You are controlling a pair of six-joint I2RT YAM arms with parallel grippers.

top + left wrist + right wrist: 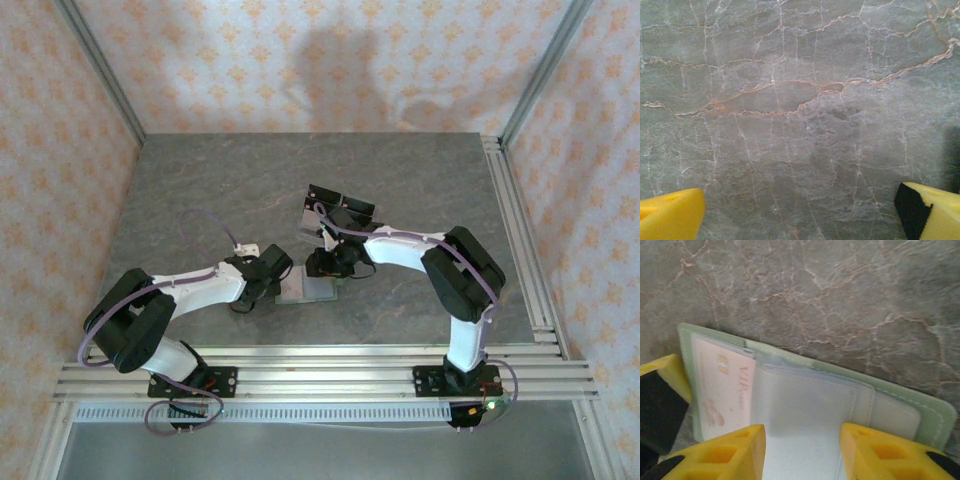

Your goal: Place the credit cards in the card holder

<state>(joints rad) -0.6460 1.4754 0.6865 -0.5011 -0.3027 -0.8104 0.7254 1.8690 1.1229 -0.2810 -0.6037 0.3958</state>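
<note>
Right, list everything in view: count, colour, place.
soft sage-green rectangular card holder: one, green, lying open between the grippers.
thin flat pinkish credit card: one visible, marked VIP, in a pocket at the holder's end.
clear stand with black tops: one, beyond the holder, mid-table.
grey veined stone-look table: one, under everything.
left gripper: one, yellow fingers, wide open over bare table.
right gripper: one, yellow fingers either side of the holder's clear sleeves.

Tabletop: grey-green marbled stone-look slab [400, 180], veined in pale and rust-coloured lines
Walls: cream wallpaper panels with a repeating peach floral motif [250, 60], on three sides
Frame: grey aluminium corner posts [100, 70], rising from both back corners
Rails: silver slotted aluminium extrusions [330, 365] along the near edge, others along the right edge
Light: soft, even; blurred grey shadows [340, 60] on the back wall
</note>
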